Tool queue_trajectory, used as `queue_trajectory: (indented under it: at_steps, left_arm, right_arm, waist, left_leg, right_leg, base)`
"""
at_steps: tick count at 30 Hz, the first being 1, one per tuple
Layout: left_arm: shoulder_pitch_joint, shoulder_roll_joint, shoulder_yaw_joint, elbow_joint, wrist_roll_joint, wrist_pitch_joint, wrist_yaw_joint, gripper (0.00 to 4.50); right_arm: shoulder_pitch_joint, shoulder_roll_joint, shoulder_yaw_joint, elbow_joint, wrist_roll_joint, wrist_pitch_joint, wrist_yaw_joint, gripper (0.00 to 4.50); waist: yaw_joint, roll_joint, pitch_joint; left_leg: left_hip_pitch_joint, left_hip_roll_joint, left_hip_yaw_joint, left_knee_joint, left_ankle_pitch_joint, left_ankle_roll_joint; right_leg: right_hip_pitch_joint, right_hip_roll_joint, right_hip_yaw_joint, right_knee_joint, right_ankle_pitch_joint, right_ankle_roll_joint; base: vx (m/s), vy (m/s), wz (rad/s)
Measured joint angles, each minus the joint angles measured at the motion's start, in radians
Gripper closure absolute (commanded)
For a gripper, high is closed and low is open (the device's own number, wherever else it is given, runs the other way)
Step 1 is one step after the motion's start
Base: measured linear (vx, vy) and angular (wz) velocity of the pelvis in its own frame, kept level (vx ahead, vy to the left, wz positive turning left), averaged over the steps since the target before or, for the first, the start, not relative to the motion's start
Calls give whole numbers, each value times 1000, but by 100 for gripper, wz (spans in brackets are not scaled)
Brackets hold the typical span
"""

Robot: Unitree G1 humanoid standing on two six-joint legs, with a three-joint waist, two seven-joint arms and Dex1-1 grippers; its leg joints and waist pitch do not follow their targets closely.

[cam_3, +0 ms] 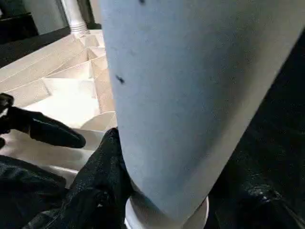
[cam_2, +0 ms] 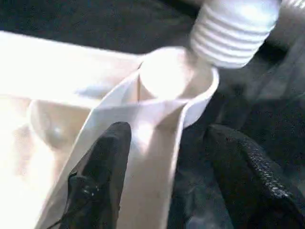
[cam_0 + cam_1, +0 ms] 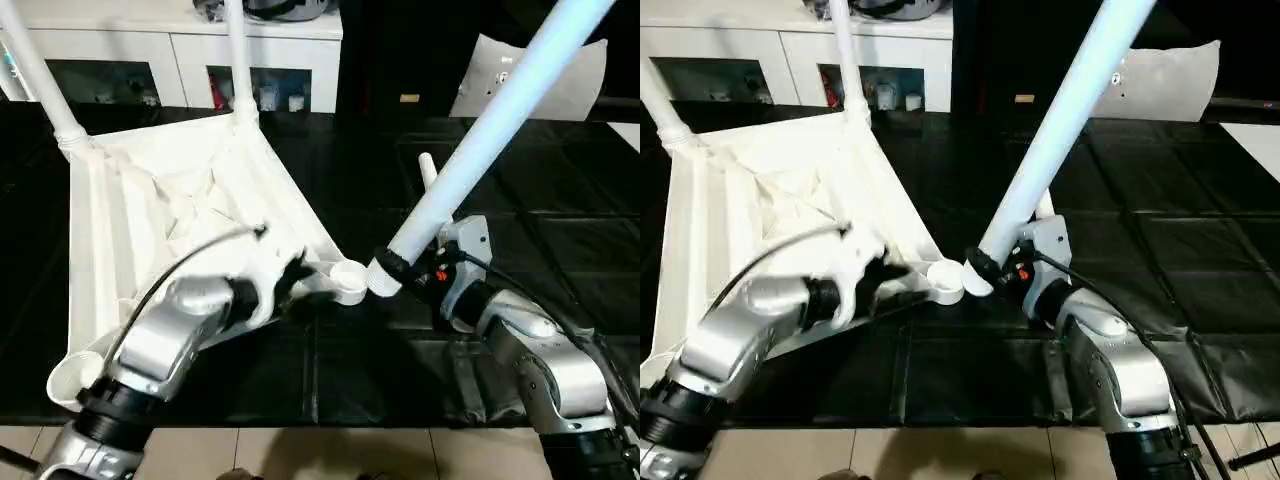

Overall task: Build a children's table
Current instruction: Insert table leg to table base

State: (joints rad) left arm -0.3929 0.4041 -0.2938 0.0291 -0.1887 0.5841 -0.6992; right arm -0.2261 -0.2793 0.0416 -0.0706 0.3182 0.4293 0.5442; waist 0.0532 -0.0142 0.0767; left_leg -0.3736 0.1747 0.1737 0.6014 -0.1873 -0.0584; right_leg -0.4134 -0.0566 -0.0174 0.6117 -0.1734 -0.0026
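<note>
We reach both silver forearms forward and inward, so the wrists nearly meet. Our left gripper [image 3: 295, 280] lies low and level, its jaws spread, one black finger [image 2: 102, 176] on each side of the tabletop's rim by the corner socket. Our right gripper [image 3: 400, 268] has its jaws closed round the lower end of a leg, holding it tilted up and away.

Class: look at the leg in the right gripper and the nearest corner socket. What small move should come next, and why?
Probably nudge the leg sideways until its threaded end sits over the socket. The right gripper holds it tilted, the end just beside the socket's rim, not in it.
</note>
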Motion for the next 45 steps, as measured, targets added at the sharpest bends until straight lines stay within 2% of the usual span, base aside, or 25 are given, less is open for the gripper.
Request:
queue_trajectory:
  at_steps: [4, 8, 24, 27, 29, 31, 34, 39, 43, 45]
  left_arm:
    - [10, 6, -1, 7, 2, -24, -25, 184]
    - [14, 30, -30, 37, 39, -84, -32, 216]
    - [3, 34, -40, 96, 85, -145, -61, 358]
    - [-1, 34, -40, 106, 89, -150, -66, 367]
    - [-8, 40, -49, 111, 103, -152, -75, 406]
    - [-11, 45, -56, 116, 110, -154, -81, 409]
    - [-15, 56, -59, 121, 115, -163, -97, 446]
    - [-25, 76, -69, 123, 121, -180, -136, 450]
    - [-29, 100, -75, 140, 125, -240, -187, 450]
    - [-21, 129, -78, 146, 125, -302, -238, 450]
  right_arm:
    - [0, -1, 7, -4, -5, 2, 1, 261]
    - [1, -7, 8, -3, -8, 2, 2, 261]
    - [1, -7, 10, -3, -9, 4, 9, 261]
    - [1, -7, 12, -4, -9, 4, 10, 261]
    - [1, -8, 13, -4, -9, 5, 11, 261]
    - [1, -8, 13, -4, -9, 5, 11, 261]
    - [1, -8, 15, -5, -9, 7, 14, 261]
    - [-1, -22, 31, -5, -8, 24, 39, 261]
    - [-27, -60, 54, -14, 4, 61, 99, 261]
    - [-47, -82, 75, -31, 26, 101, 142, 261]
  waist:
    - [2, 0, 0]
    - [2, 0, 0]
    - [1, 4, -2]
    - [0, 5, -3]
    - [-1, 6, -4]
    - [-2, 7, -4]
    - [-8, 6, -5]
    - [-15, 6, -5]
    - [-18, 6, -5]
    - [-18, 5, -5]
  left_leg:
    - [0, 0, 0, 0, 0, 0]
    - [1, 0, 0, 0, 0, 0]
    - [6, 0, 0, 0, 0, 0]
    - [6, 0, 0, 0, 0, 0]
    - [7, 0, 0, 0, 0, 0]
    - [7, 0, 0, 0, 0, 0]
    - [7, 0, 0, 0, 0, 0]
    - [6, 0, 0, 0, 0, 0]
    - [6, 0, 0, -2, 0, 0]
    - [6, 0, 0, -4, 0, 0]
  right_leg:
    - [0, 0, 0, 0, 0, 0]
    - [0, 0, 0, 0, 0, 0]
    - [5, 0, 0, 0, -3, 5]
    - [5, 0, 0, 0, -3, 5]
    - [5, 0, 0, 0, -3, 5]
    - [6, 0, 1, 0, -3, 5]
    - [6, 0, 1, 0, -3, 5]
    - [6, 0, 1, 0, -3, 5]
    - [5, 0, 1, 0, -1, 2]
    - [4, 0, 0, 0, -1, 2]
  base:
    - [0, 0, 0]
    - [0, 0, 0]
    - [0, 0, 0]
    - [0, 0, 0]
    - [0, 0, 0]
    - [0, 0, 0]
    - [0, 0, 0]
    - [0, 0, 0]
    - [0, 0, 0]
    - [0, 0, 0]
